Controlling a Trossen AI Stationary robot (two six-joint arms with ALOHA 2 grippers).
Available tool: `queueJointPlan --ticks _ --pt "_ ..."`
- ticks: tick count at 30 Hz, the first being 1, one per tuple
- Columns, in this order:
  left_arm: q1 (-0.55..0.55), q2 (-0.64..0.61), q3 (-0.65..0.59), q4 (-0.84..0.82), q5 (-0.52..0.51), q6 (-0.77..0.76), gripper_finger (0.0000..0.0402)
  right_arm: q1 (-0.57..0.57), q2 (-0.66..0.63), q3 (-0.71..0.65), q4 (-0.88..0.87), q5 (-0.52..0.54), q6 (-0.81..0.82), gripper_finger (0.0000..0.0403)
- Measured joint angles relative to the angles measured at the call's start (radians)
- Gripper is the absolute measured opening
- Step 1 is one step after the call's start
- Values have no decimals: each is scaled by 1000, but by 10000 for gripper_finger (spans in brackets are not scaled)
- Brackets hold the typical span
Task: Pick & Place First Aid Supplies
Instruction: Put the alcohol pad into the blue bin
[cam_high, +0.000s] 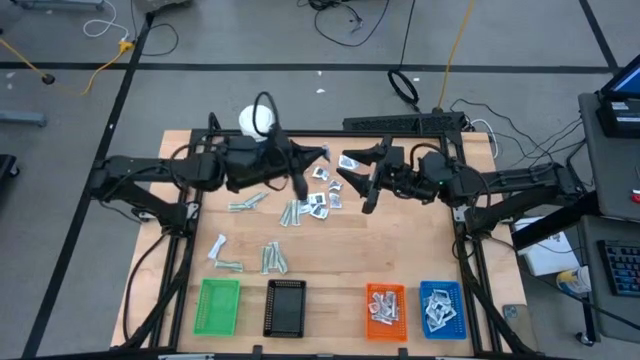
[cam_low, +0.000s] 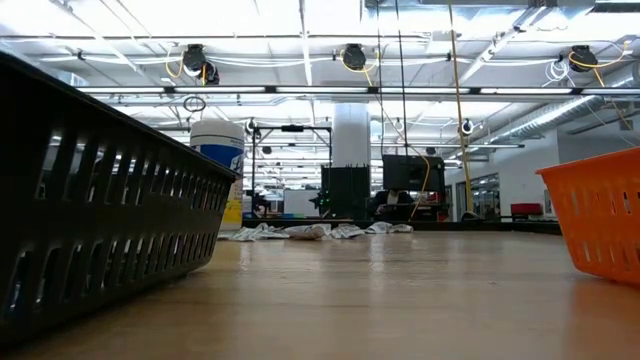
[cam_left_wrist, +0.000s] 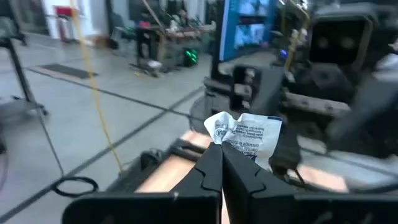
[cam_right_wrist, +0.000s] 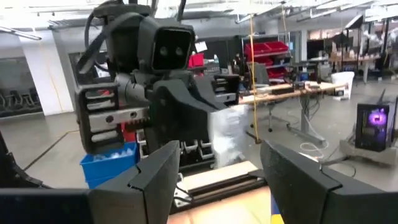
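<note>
My left gripper (cam_left_wrist: 221, 157) is raised above the table's far middle, pointing level at the right arm, and is shut on a crumpled white-and-blue sachet (cam_left_wrist: 244, 133). Facing it, my right gripper (cam_right_wrist: 217, 168) stands open with nothing between its fingers; the sachet (cam_right_wrist: 227, 134) shows blurred just beyond them. In the high view the two grippers (cam_high: 318, 155) (cam_high: 354, 186) nearly meet above a heap of first aid supplies (cam_high: 312, 200) lying flat on the wood. More pale strips (cam_high: 272, 258) lie nearer the front. My left gripper pinches the sachet's lower edge (cam_left_wrist: 222, 144) between its two shut fingertips. The fingers come level from the table's left. The sachet stands up crumpled above the fingertips, lifted clear of the table.
Along the near edge stand a green tray (cam_high: 219, 305), a black tray (cam_high: 286, 306), an orange tray (cam_high: 385, 308) with packets and a blue tray (cam_high: 441, 307) with packets. A tall white bottle (cam_high: 256, 120) stands at the far edge, behind the left arm.
</note>
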Motion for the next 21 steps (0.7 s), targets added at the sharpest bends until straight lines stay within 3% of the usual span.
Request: queueJointPlan --ticks 6,14,17,21 --pt "-34 66 49 26 -84 6 0 -8 5 3 -17 11 -40 219" --pt "-34 83 55 54 -97 18 0 -8 5 3 -52 10 -57 214" --pt "-35 86 55 60 -87 17 0 -8 5 3 -51 12 -60 191" --pt "-35 89 55 55 -84 18 0 -8 20 3 -56 13 -79 130"
